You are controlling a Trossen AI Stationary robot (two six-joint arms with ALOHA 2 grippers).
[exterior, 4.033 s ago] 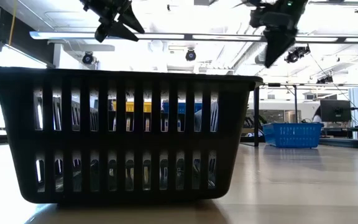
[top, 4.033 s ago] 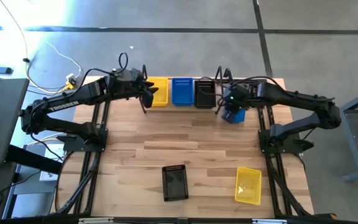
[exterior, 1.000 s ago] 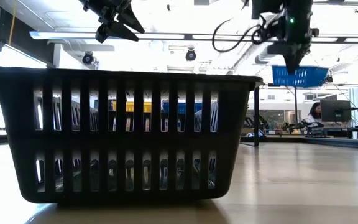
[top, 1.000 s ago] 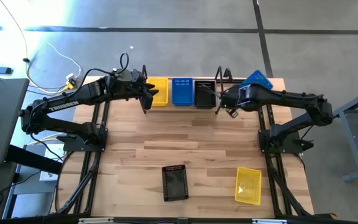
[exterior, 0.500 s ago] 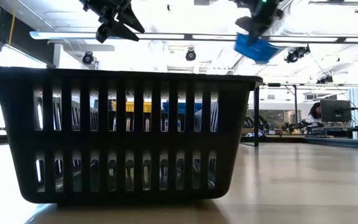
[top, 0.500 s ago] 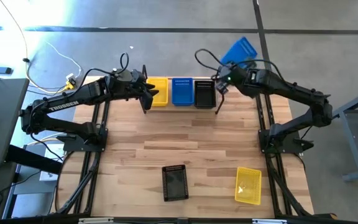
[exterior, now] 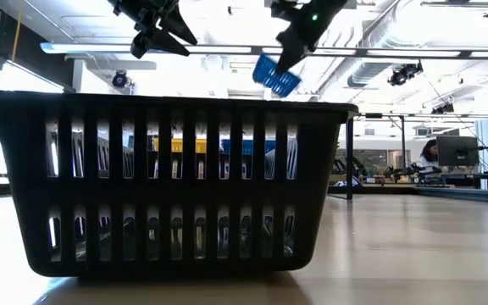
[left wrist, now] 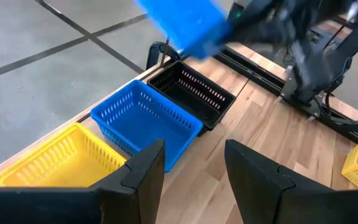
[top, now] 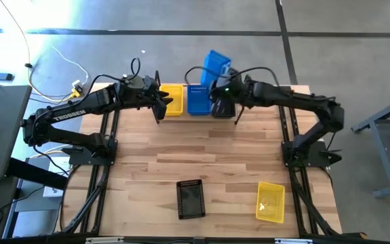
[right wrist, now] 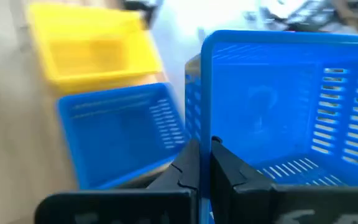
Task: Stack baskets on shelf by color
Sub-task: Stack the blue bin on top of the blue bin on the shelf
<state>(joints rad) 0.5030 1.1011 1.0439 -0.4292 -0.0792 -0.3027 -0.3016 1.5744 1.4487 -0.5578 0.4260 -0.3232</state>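
Blue basket (top: 216, 64) hangs tilted above the shelf's row, its wall pinched in the right gripper (right wrist: 205, 163). Below sit yellow (top: 172, 99), blue (top: 198, 99) and black baskets (top: 223, 102). Beside them the left gripper (left wrist: 191, 171) hovers, fingers apart and empty. Nearer, a black basket (top: 190, 198) fills the low view.

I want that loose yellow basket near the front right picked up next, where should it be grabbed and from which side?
Grip the yellow basket by one long side wall, coming straight down from above: it sits upright with its open mouth up and nothing beside it, so a finger can drop inside the rim. The right end effector is shut on the blue basket.
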